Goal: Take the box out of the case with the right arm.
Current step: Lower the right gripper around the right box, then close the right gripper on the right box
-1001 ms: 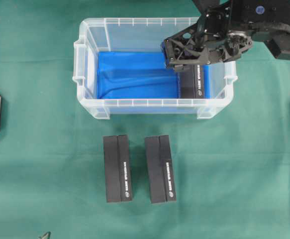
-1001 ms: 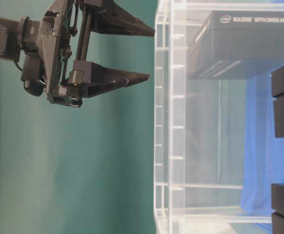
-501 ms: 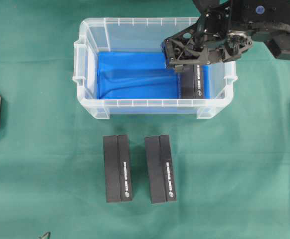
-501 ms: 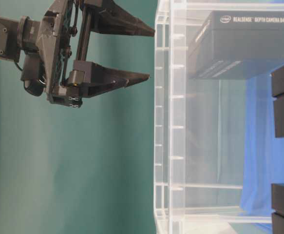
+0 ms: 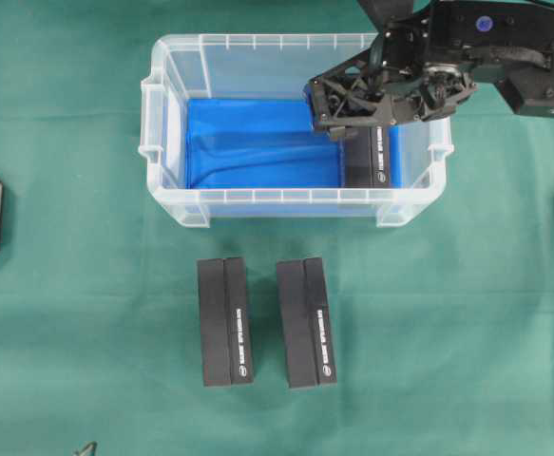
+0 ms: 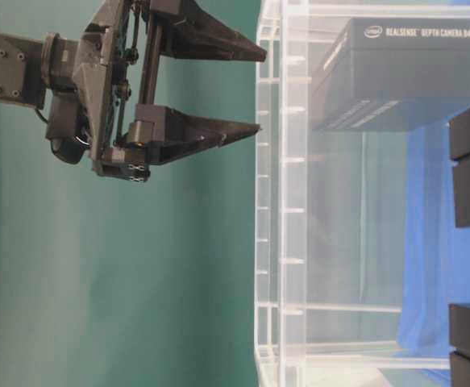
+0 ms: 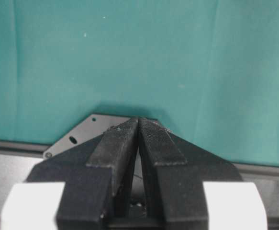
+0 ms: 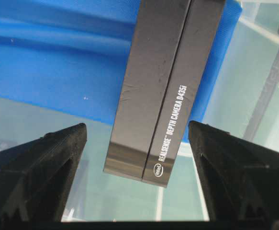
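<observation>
Slightly shifted toward the case (image 5: 296, 128) since the earlier frame, the right arm's gripper (image 6: 255, 90) hangs above its right end with fingers (image 8: 39, 167) spread wide and empty. Within the case, against the right wall on the blue lining, lies the box (image 8: 165, 86): a stiff, smooth black carton, probably light though its weight cannot be read. Its long flat sides, between the fingers, offer the best hold. Left gripper (image 7: 138, 143): fingers pressed together, empty.
</observation>
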Action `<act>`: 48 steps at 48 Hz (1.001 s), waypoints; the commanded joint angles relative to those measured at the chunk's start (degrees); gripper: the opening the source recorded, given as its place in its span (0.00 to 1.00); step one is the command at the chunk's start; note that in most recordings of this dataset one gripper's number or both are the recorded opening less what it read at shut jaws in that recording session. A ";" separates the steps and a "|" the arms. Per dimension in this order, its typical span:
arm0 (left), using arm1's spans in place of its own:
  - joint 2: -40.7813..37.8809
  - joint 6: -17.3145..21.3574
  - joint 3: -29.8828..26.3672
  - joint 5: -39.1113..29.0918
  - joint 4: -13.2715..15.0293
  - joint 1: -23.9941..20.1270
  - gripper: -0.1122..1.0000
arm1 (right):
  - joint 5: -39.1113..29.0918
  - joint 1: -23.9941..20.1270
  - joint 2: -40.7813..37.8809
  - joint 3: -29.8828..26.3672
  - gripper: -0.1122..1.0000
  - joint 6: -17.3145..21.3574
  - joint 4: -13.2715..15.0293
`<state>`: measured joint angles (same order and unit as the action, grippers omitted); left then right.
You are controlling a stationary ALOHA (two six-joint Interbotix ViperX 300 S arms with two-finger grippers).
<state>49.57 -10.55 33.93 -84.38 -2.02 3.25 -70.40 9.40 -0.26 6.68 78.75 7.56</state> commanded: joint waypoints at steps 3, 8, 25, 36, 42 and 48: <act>-0.35 0.09 -0.53 0.26 -0.09 -0.18 0.12 | 0.26 -0.18 0.35 -0.70 0.89 0.26 0.70; -0.35 0.00 -0.44 0.44 -0.09 -0.18 0.12 | 0.26 -0.18 0.00 0.00 0.89 0.79 1.32; -0.35 0.00 0.18 1.76 -0.09 -0.18 0.12 | 2.64 0.26 -0.53 2.64 0.89 1.67 1.41; -0.35 0.00 0.35 2.11 -0.09 -0.18 0.12 | 6.86 0.44 -1.49 5.27 0.89 3.34 1.41; -0.35 0.00 0.35 2.11 -0.18 -0.18 0.12 | 8.00 0.53 -2.64 6.50 0.89 3.69 1.14; -0.35 0.00 0.35 2.11 -0.09 -0.18 0.12 | 8.53 0.62 -3.96 6.86 0.89 3.69 0.97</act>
<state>49.57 -10.55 34.80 -82.62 -1.93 3.25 -62.40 10.02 -4.57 13.97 82.44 8.61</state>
